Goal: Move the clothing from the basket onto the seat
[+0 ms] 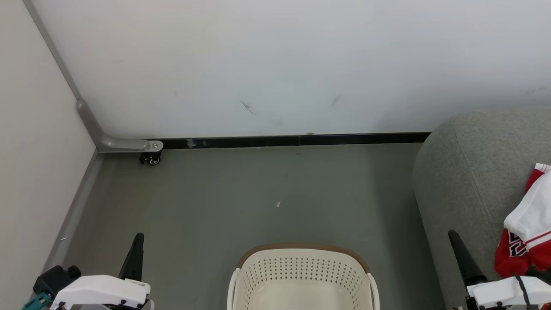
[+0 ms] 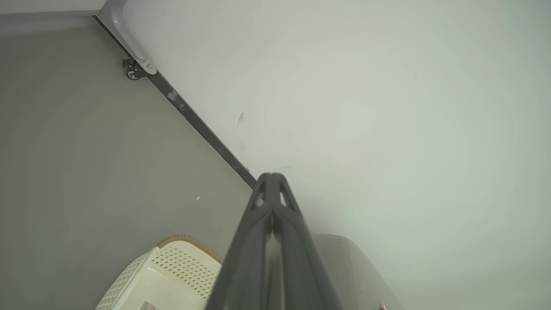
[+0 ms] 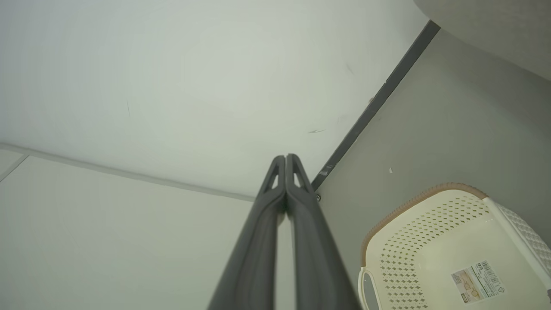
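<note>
My left gripper (image 1: 139, 237) is closed, its two fingers pressed together with nothing between them. My right gripper (image 1: 451, 234) is closed in the same way. The basket (image 1: 301, 249) stands on the floor (image 1: 258, 193) between my two grippers. The clothing (image 1: 527, 232) lies on the seat (image 1: 465, 172), just to the right of my right gripper.
</note>
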Motion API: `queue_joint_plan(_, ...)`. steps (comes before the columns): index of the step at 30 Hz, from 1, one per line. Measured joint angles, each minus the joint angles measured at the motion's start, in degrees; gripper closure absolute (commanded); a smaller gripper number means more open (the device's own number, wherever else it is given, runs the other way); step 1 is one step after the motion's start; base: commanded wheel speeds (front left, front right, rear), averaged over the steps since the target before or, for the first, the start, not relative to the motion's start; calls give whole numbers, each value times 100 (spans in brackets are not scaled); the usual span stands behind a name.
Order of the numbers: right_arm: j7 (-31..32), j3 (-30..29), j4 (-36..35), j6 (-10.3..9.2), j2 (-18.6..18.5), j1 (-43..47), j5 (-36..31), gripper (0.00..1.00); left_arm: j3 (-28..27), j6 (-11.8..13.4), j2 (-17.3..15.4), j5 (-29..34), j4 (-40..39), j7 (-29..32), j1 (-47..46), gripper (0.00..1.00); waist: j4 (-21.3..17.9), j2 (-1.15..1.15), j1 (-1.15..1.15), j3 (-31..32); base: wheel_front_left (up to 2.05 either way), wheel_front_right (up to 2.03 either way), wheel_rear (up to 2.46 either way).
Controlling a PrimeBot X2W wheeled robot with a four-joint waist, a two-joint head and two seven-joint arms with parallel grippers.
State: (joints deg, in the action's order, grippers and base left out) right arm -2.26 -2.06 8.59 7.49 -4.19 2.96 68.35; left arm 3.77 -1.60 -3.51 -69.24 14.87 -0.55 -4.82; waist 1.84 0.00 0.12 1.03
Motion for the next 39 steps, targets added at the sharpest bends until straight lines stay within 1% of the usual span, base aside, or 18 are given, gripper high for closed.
queue_joint_plan(12,134,3,223,-1,-59,-231,1047,100,-302,-198,55,-834,34,238,0,100,-71,0,-7,-58,0,0,0)
queue_joint_plan(28,283,7,502,-1,-135,-469,2366,100,-676,-458,130,-1906,77,546,0,100,-158,0,-9,-105,0,0,0)
queue_joint_plan(31,325,7,537,-1,-145,-485,2636,100,-743,-470,141,-2135,85,610,0,100,-175,0,-9,-113,0,0,0)
queue_joint_plan(32,335,8,559,-1,-148,-503,2719,100,-767,-514,146,-2198,90,623,0,100,-181,0,-9,-116,0,0,0)
queue_joint_plan(39,344,7,611,-1,-157,-595,2806,100,-798,-537,146,-2254,96,655,0,100,-183,0,-9,-118,0,0,0)
